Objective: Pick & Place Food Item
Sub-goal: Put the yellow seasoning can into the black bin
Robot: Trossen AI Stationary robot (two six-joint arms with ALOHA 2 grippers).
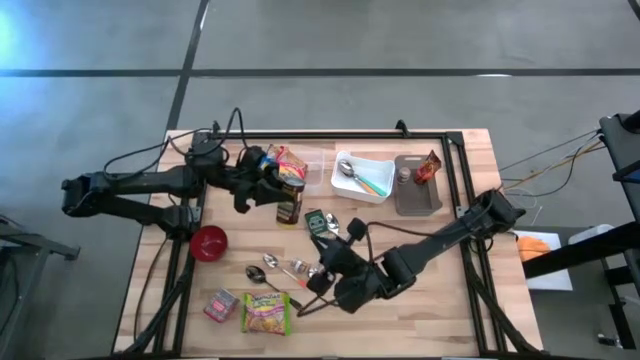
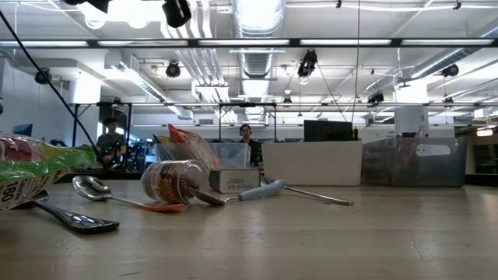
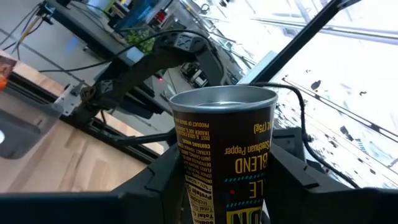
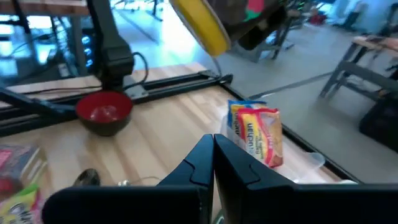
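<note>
My right end effector (image 1: pixel 318 283), fingers pressed together on nothing, sits low at centre frame (beside the spoons (image 1: pixel 262 270)); farther up, my left end effector (image 1: pixel 283 192) grips the dark seasoning can (image 1: pixel 289 199) above the tabletop (image 1: pixel 450 310).

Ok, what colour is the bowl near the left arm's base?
Red bowl; the right wrist view shows it best.
</note>
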